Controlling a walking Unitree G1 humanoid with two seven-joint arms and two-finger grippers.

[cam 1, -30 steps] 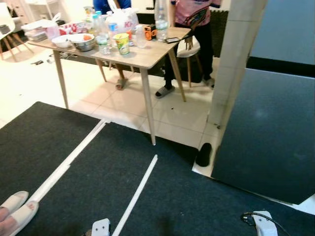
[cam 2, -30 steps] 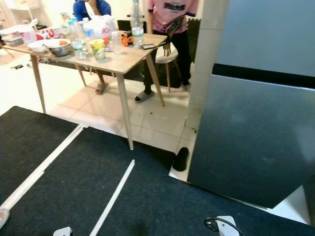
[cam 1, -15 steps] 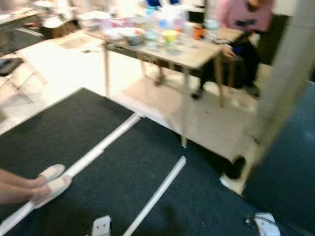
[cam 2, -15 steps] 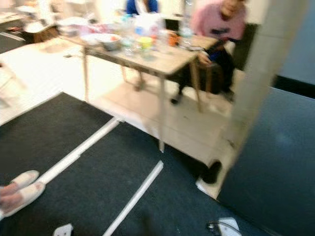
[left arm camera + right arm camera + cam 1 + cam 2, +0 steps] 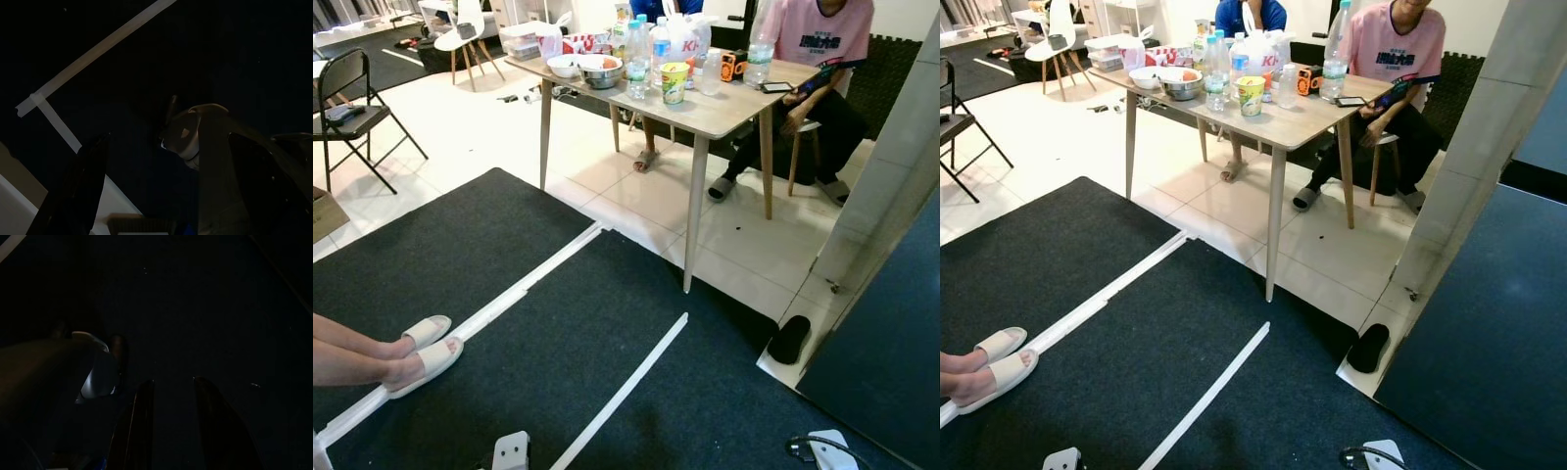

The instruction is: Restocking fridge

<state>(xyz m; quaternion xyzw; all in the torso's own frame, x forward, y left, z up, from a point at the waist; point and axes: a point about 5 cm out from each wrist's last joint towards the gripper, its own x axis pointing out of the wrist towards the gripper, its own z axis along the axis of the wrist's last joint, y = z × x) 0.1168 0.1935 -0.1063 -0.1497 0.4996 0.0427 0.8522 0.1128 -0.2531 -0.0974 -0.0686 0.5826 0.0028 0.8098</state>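
Dark fridge door (image 5: 1489,323) was seen at the right edge, beside a tiled pillar (image 5: 1474,147). Wooden surface (image 5: 1302,122) stood well apart from it across the tile floor, loaded with water bottles (image 5: 1217,61), a yellow cup (image 5: 1252,95) and a metal bowl (image 5: 1180,86). A person in a pink shirt (image 5: 1391,49) was seated behind it. Slippered feet (image 5: 423,351) lay on the dark carpet (image 5: 558,362). Left claw (image 5: 161,186) hung idle over the carpet, fingers spread. Right claw (image 5: 171,426) hung likewise, fingers slightly parted, nothing held.
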